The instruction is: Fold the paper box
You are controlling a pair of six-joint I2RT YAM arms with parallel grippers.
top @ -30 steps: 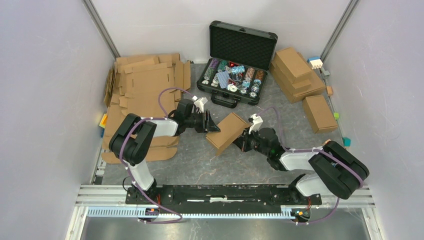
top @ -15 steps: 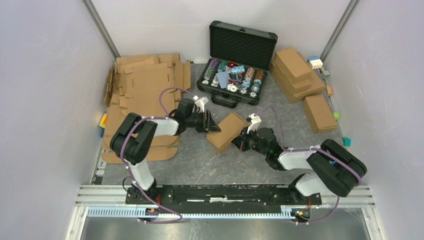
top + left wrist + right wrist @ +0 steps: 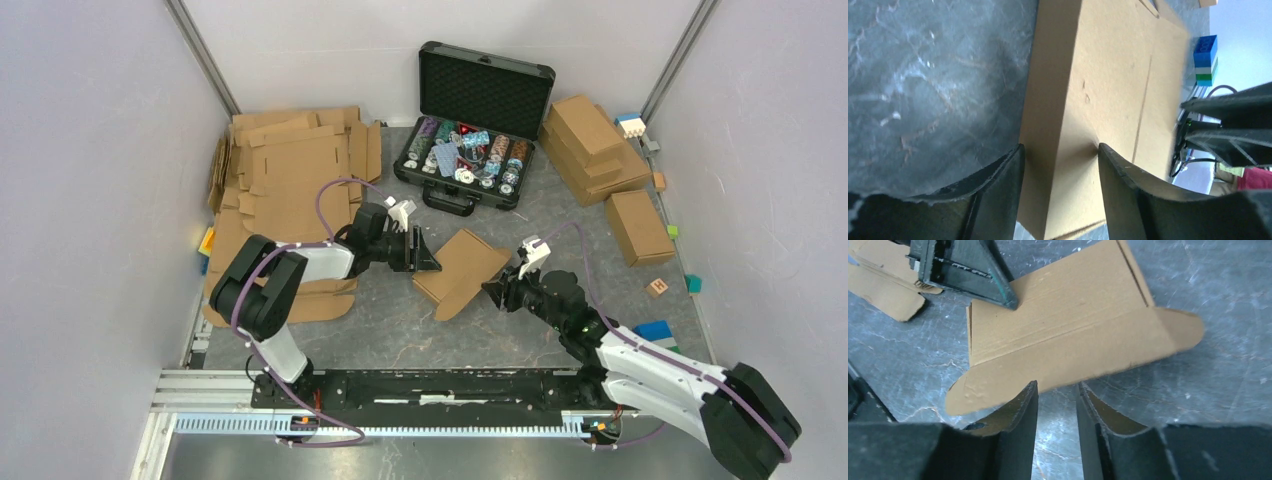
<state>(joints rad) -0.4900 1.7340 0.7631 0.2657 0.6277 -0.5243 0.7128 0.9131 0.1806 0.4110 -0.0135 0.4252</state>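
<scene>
The paper box is a brown cardboard mailer, only partly folded, with a flap sticking out, lying at an angle on the grey table mid-scene. My left gripper is at its left edge. In the left wrist view the jaws straddle the box's corner, one finger against the side wall and one on the top face. My right gripper sits just off the box's near right side, narrowly open and empty. In the right wrist view its tips stop short of the box's rounded front flap.
An open black case of chips stands at the back. Flat cardboard sheets are piled at the left. Folded boxes and another lie at the right, with small coloured blocks near the right arm.
My right gripper has let go of the box and drawn back toward the near right. The box's front flap now sticks out. The left gripper has stayed at the box's left edge.
</scene>
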